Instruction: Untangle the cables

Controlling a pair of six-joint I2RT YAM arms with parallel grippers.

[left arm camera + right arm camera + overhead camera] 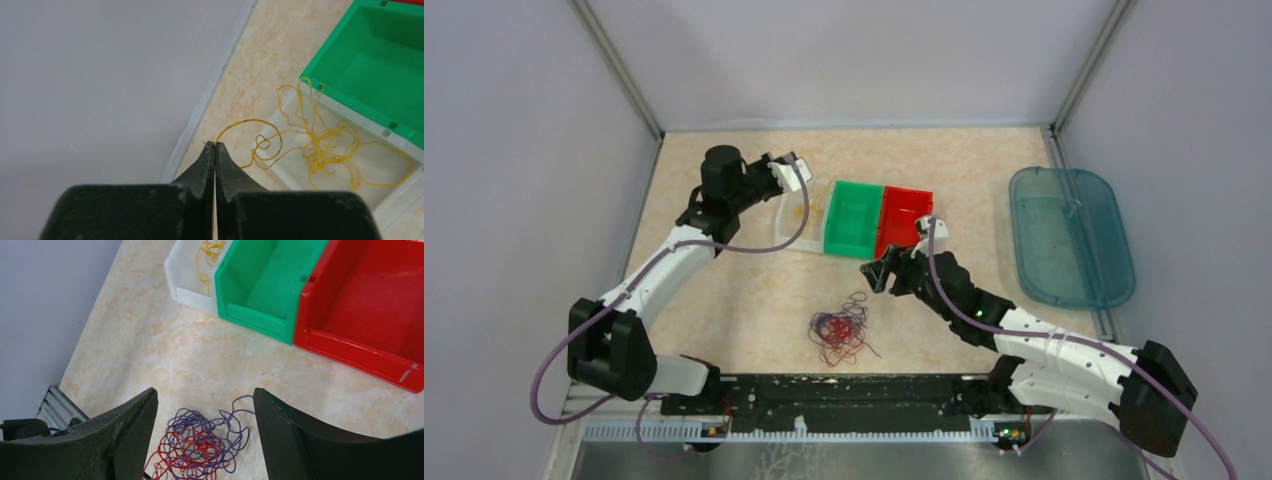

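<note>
A tangle of red and purple cables [839,328] lies on the table in front of the bins; it also shows in the right wrist view [210,440]. A yellow cable [325,150] lies mostly bunched in the white bin [385,170]. My left gripper [215,144] is shut on one end of the yellow cable and holds it just outside the bin's back side; in the top view it [792,175] is above the white bin [786,228]. My right gripper [205,392] is open and empty, hovering just beyond the tangle, toward the bins [874,272].
A green bin [854,218] and a red bin [906,220] stand in a row right of the white bin. A teal tray [1072,235] lies at the far right. The back wall [100,75] is close beside my left gripper.
</note>
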